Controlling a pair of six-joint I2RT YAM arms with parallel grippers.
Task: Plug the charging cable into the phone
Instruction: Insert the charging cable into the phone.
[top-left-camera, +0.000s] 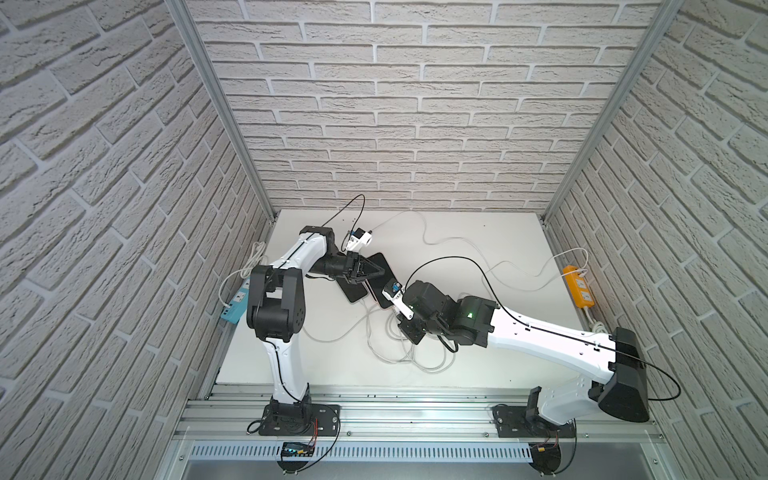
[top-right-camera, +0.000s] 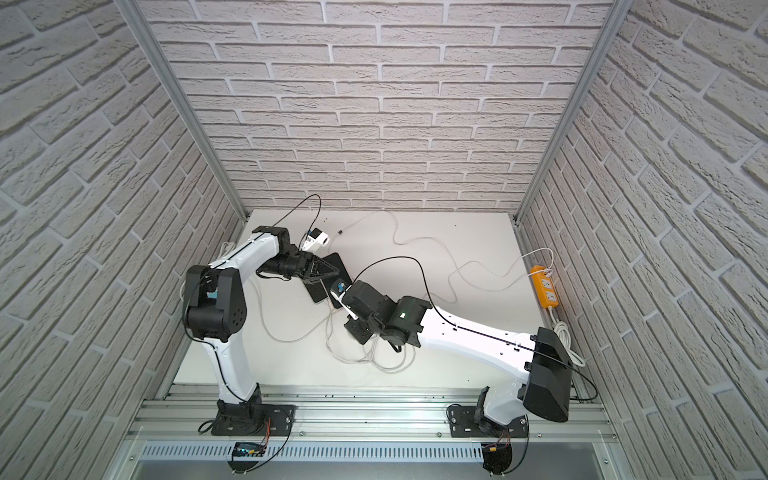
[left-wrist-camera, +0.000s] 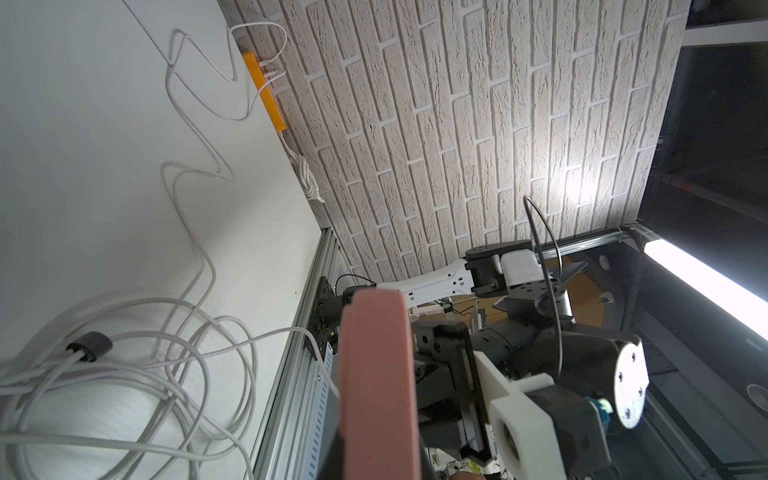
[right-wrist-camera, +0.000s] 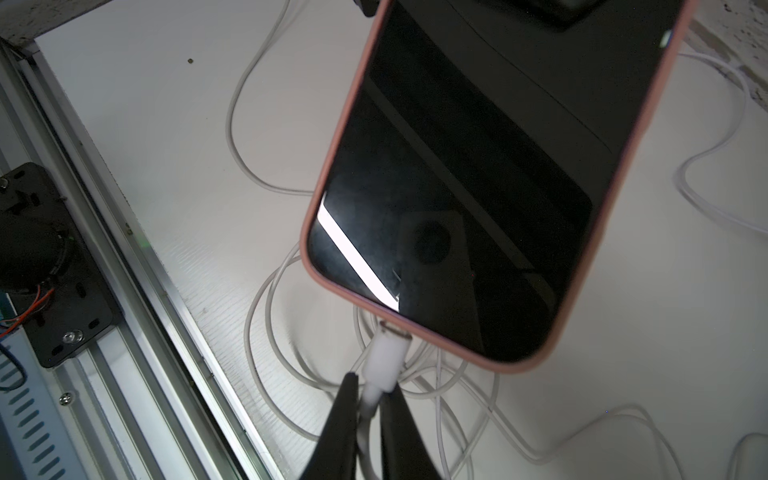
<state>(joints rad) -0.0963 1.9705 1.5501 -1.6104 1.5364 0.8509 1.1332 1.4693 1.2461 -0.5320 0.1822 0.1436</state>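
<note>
Right tool (right-wrist-camera: 372, 384) pinches the plug (right-wrist-camera: 386, 353) just ahead; left tool (top-left-camera: 380, 271) grips the phone (right-wrist-camera: 457, 166); an off-angle push could jam it.

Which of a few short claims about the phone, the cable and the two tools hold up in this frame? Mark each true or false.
1. The right tool is shut on the charging cable's white connector. True.
2. Nothing holds the phone. False: the left tool grips it.
3. The phone's screen is lit. False: it is dark and shows only reflections.
4. An orange power strip sits at the edge of the table on the robot's right. True.
5. The phone's case is blue. False: it is pink.
</note>
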